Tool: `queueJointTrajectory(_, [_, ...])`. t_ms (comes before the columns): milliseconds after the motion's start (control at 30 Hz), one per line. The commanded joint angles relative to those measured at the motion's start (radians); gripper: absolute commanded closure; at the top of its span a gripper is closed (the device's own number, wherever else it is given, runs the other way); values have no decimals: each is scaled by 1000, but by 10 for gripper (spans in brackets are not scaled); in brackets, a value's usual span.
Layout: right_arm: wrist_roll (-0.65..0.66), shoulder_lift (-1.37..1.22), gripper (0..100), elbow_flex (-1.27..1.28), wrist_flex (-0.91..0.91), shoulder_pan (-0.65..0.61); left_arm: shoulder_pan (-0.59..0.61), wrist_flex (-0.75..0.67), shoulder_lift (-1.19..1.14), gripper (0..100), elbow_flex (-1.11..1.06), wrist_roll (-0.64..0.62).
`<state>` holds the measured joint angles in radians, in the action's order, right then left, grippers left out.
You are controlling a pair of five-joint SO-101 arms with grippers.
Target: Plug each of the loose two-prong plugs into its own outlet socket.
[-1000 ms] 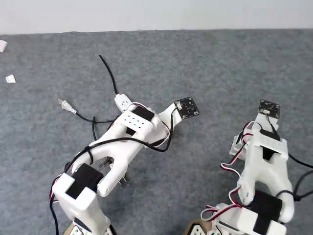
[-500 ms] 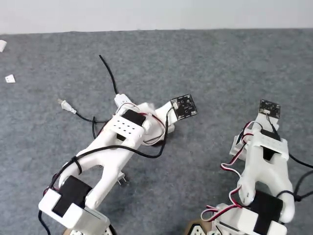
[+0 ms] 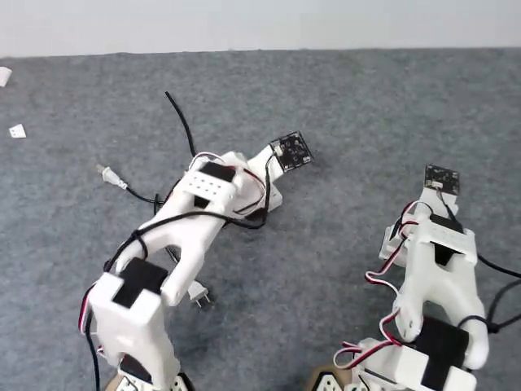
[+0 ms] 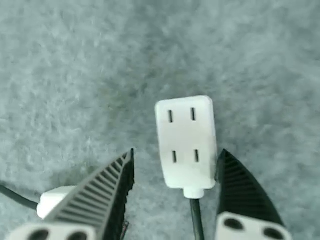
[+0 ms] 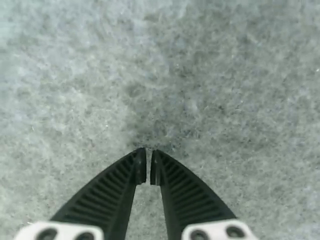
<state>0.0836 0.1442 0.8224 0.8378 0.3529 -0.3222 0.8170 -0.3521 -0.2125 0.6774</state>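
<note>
Outlet block (image 4: 186,142) lies flat on the grey carpet (image 3: 342,106), slots up, between the jaws of the left gripper (image 4: 176,152), which stand wide open and grip nothing. One loose plug (image 3: 108,175) lies well apart on its black cord. A second plug (image 3: 198,295) lies near the left arm's base. Right gripper (image 5: 148,152): jaws all but closed, empty, over carpet.

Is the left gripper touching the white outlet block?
Cannot tell. In the left wrist view the outlet block lies between the left gripper's fingers; one seems to meet its edge.
</note>
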Motion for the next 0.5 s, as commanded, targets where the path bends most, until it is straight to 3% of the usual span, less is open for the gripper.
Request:
queueJointTrajectory(0, [17,4,957,-58,10,-13,-15,35,-18,750,68,29])
queueJointTrajectory(267, [17,4,957,-58,10,-13,0,63,-44,750,74,23])
queueJointTrajectory(467, [18,4,957,-58,10,-13,26,63,-55,750,117,-135])
